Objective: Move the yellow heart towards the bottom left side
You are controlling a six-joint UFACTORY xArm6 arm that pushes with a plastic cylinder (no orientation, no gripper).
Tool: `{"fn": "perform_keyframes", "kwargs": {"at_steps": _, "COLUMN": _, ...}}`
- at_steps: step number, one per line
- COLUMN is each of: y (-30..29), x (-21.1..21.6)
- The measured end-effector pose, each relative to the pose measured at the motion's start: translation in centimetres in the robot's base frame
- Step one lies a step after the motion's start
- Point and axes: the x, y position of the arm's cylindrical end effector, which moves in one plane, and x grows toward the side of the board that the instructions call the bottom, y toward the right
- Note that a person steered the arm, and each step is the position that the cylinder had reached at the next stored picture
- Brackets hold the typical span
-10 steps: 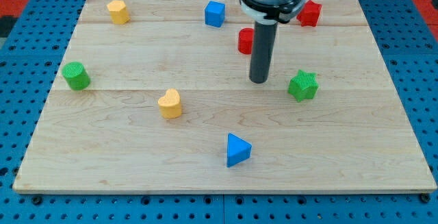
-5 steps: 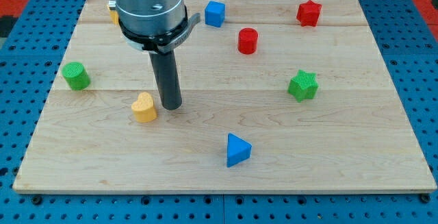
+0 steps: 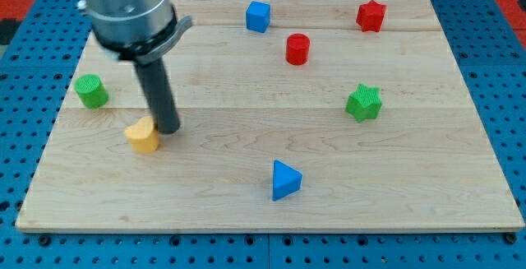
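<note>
The pale wooden board (image 3: 460,137) lies on a blue pegboard table (image 3: 509,80), and the arm's dark rod comes down over the board's left half. The arm has no gripper — nothing opens, shuts or holds — and my tip (image 3: 168,128) rests on the wood just to the right of the small yellow heart-shaped block (image 3: 143,136), touching or all but touching its upper right edge. The yellow heart sits in the left part of the board, a little below mid-height and well short of the bottom left corner. The green cylinder block (image 3: 92,91) stands near the left edge, up and to the left of the heart, apart from it.

The other blocks are well away. A blue cube (image 3: 258,16) sits near the top edge, a red cylinder (image 3: 297,49) below and to its right, and a red star-shaped block (image 3: 371,16) near the top right. A green star-shaped block (image 3: 363,103) stands at mid-height on the right, and a blue triangular block (image 3: 284,180) lies toward the bottom, right of centre — none of these touch one another.
</note>
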Motion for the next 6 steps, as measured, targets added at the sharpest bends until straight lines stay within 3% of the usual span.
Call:
{"fn": "perform_keyframes", "kwargs": {"at_steps": 1, "y": -2.9, "x": 2.5}}
{"fn": "perform_keyframes", "kwargs": {"at_steps": 2, "y": -1.1, "x": 0.0}}
{"fn": "perform_keyframes", "kwargs": {"at_steps": 4, "y": 0.3, "x": -0.4}}
{"fn": "perform_keyframes", "kwargs": {"at_steps": 5, "y": 1.6, "x": 0.1}}
{"fn": "perform_keyframes", "kwargs": {"at_steps": 6, "y": 7.2, "x": 1.3}}
